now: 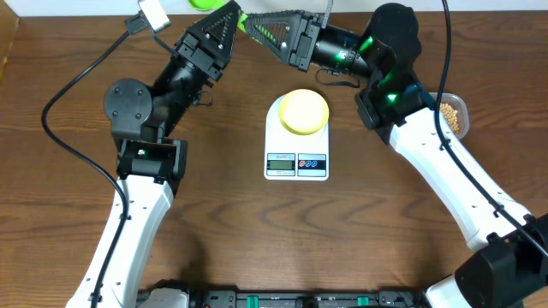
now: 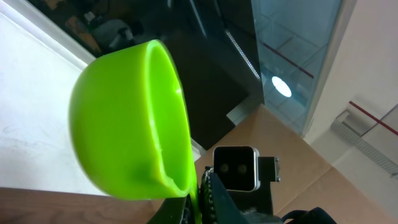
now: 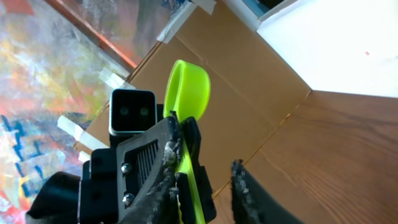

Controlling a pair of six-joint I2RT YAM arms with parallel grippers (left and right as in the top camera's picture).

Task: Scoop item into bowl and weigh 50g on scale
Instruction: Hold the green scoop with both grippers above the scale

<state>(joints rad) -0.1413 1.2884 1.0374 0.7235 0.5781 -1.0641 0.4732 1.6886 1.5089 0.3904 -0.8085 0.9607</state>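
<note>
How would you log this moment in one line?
left gripper shut on green scoop | right gripper open around it | bowl on scale | beans in container

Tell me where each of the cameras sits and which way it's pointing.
Overhead: above the table, looking down at the scale, the bowl, the left arm and the right arm.
Left wrist: on the left arm, facing along the left gripper at the green scoop it clamps.
Right wrist: on the right arm, facing past the open right gripper at that scoop.
Shared: both wrist views show the scoop and the opposite wrist's camera.
</note>
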